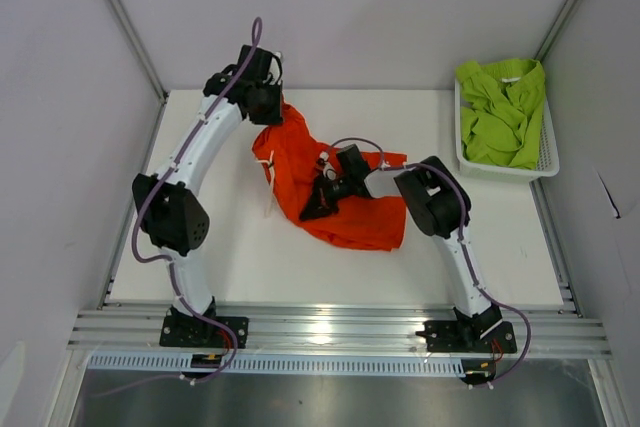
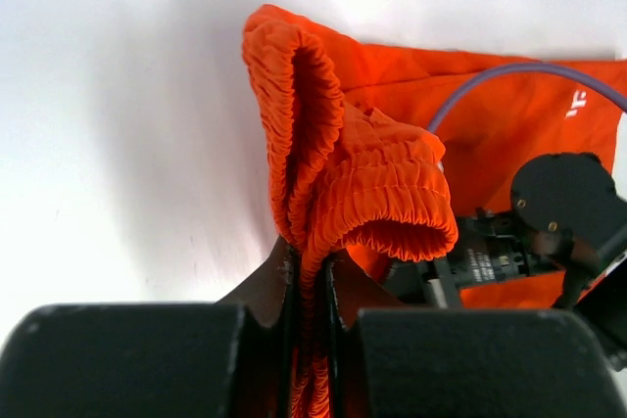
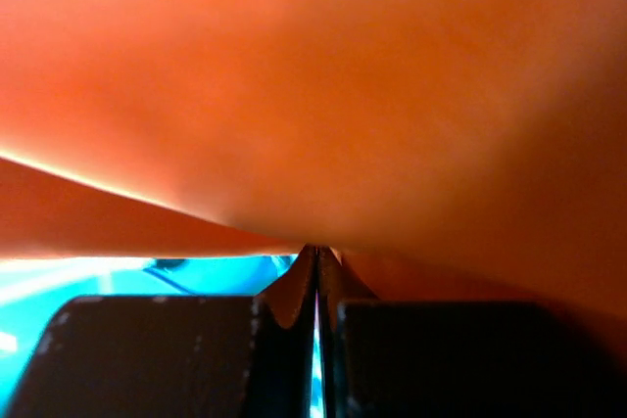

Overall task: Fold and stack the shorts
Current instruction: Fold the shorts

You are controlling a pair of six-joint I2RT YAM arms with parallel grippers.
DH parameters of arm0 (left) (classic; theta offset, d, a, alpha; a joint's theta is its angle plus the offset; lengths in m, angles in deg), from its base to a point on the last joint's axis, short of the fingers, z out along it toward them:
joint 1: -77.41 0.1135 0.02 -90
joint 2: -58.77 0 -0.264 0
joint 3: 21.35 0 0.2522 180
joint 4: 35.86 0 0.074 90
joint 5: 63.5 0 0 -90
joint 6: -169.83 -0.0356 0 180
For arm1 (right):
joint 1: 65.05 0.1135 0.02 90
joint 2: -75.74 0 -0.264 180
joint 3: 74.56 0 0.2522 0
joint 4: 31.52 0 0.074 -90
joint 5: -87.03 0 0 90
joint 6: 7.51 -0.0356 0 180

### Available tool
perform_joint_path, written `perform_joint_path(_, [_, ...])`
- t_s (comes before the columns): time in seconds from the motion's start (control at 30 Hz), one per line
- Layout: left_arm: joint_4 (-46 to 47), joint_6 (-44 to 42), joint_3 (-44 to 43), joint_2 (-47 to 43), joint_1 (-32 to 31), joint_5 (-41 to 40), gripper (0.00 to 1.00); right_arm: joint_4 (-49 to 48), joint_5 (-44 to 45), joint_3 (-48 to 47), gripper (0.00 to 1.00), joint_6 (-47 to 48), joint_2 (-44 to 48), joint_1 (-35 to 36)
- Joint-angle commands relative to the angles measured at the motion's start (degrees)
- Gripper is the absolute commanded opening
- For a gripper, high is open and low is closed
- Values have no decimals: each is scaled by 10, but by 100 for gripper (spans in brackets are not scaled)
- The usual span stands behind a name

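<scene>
Left fingers [image 2: 266,289] pinch orange shorts [image 1: 350,217] at waistband | right fingers [image 3: 289,291] pressed together against same cloth, catch unclear | orange shorts crumpled on counter [image 1: 250,267]; green shorts [image 1: 500,112] heaped in basket [image 1: 465,152] | 0 of 2 folded, stack not begun

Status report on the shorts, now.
Left pincer shut on orange shorts, at waistband. Right pincer shut against same shorts, hold unconfirmed. Green shorts bunched in basket. Nothing folded yet.

The orange-red shorts [image 1: 290,162] lie crumpled between both claws, their gathered waistband [image 2: 392,193] pinched upright in the left claw [image 2: 312,276], a fold nipped by the right claw [image 3: 316,259]. The lime green shorts [image 1: 500,112] sit bunched in a basket [image 1: 505,171], well apart from the right claw.
</scene>
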Motion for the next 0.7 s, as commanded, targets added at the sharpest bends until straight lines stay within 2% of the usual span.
perform_joint_path(0.0, [-39, -24, -33, -8, -33, -73, 0, -130, 33, 13, 0, -229, -53, 35])
perform_joint_path(0.07, [-50, -26, -34, -9, -54, -97, 0, -197, 37, -1, 0, -301, -74, 43])
perform_joint_path(0.13, [-59, -30, -34, -8, -70, -117, 0, -191, 37, -41, 0, -316, -89, 53])
perform_joint_path(0.33, [-86, -31, -46, 6, -123, -160, 0, -141, 43, -105, 0, -307, -121, 65])
perform_joint_path(0.43, [-112, -28, -85, 27, -145, -183, 0, -123, 52, -121, 0, -300, -126, 66])
perform_joint_path(0.63, [-154, -13, -144, 53, -154, -202, 0, -19, 69, -163, 0, -231, -111, 66])
perform_joint_path(0.67, [-159, -11, -165, 60, -154, -204, 0, -5, 74, -170, 5, -219, -105, 66])
